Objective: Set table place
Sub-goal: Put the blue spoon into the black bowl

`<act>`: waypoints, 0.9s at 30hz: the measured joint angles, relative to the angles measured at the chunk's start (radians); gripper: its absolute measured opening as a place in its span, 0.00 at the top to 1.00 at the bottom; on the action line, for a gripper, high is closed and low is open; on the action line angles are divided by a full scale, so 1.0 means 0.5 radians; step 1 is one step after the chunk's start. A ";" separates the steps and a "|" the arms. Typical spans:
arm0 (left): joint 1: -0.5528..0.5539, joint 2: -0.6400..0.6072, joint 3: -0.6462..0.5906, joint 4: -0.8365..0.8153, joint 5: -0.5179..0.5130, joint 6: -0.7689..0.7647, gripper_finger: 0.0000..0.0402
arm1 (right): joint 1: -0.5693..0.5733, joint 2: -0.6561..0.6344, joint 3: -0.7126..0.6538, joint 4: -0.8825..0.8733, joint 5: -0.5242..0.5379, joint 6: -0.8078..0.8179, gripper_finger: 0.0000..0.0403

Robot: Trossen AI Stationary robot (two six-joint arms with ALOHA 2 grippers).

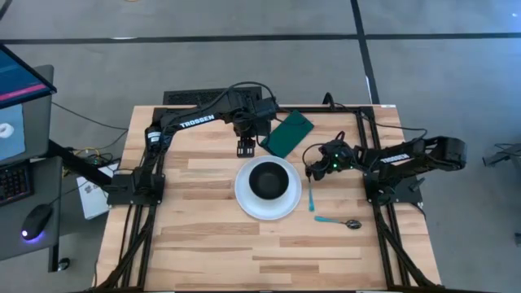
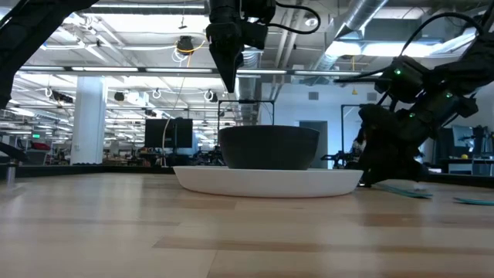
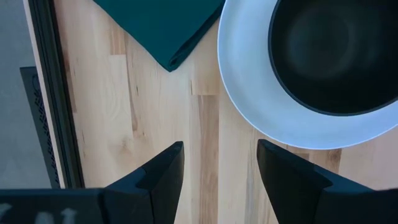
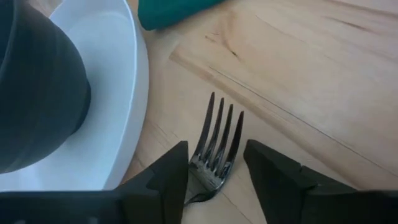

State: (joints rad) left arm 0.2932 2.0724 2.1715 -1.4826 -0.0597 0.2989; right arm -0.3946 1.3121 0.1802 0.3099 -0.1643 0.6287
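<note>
A black bowl [image 1: 265, 181] stands in a white plate [image 1: 244, 199] at the middle of the light-wood table [image 1: 203, 244]. A folded dark green napkin [image 1: 286, 133] lies flat beyond the plate. A fork with a teal handle [image 1: 310, 198] lies flat on the table just right of the plate. Its tines [image 4: 219, 134] lie between the fingers of my right gripper [image 4: 214, 168], which is open and low over the table [image 1: 313, 171]. A teal-handled spoon [image 1: 342, 221] lies nearer the front. My left gripper [image 1: 244, 150] is open and empty, pointing down, high above the table [image 2: 230, 77] at the plate's far side.
Black metal framing [image 1: 370, 114] runs along the table's far and side edges. Bare wood lies left of the plate and toward the near edge [image 1: 244, 260]. A monitor, keyboard and mouse [image 1: 37, 220] stand off the table to the left.
</note>
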 joint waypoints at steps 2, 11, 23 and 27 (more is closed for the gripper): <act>0.000 0.000 0.000 -0.001 0.000 0.000 0.52 | -0.002 0.001 -0.002 0.019 -0.028 0.031 0.50; 0.000 0.000 0.000 -0.008 0.000 -0.031 0.52 | -0.018 -0.139 0.074 -0.264 -0.141 0.037 0.50; 0.000 0.000 0.000 0.014 0.000 -0.116 0.52 | 0.131 -0.577 0.562 -1.775 -0.136 0.005 0.54; 0.000 0.000 0.000 0.014 0.000 -0.171 0.52 | 0.292 -0.626 0.822 -2.394 -0.142 0.263 0.55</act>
State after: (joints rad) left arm 0.2932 2.0724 2.1715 -1.4754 -0.0597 0.2134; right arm -0.2486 0.9992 0.5911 -0.8873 -0.2352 0.7600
